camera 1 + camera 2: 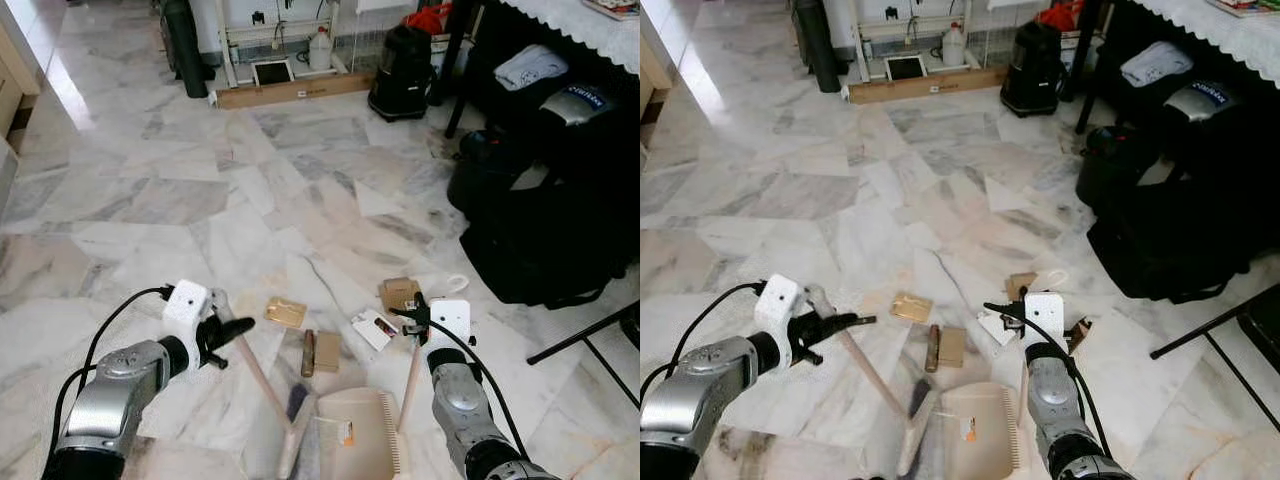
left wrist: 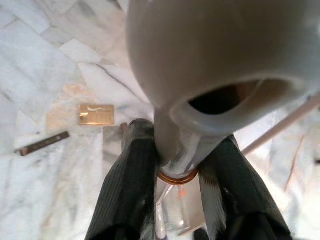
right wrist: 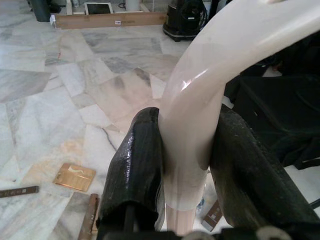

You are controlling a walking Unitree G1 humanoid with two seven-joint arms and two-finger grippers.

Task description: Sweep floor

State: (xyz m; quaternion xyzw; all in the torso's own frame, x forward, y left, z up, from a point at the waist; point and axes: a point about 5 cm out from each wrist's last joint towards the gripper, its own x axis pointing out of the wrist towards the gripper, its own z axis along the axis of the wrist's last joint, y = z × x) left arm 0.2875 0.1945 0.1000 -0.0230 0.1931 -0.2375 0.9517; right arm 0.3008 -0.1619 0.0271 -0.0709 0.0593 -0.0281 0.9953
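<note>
left gripper grips broom, right gripper grips dustpan

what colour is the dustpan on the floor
Cream or beige dustpan, seen best in the left eye view.

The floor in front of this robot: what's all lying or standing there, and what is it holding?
Beige plastic dustpan: one, floor between the arms, plastic handle in right gripper.
Plastic-handled broom: one, dark bristles by the dustpan, held by left gripper.
Gold rectangular packet: one, floor ahead of the broom.
Brown cardboard scraps: several, scattered ahead of the dustpan.
White card: one, among scraps.
Black bags: several, right side.
Black vacuum cleaner: one, far end.
Left gripper: jaws shut on broom.
Right gripper: jaws shut on dustpan handle.
</note>
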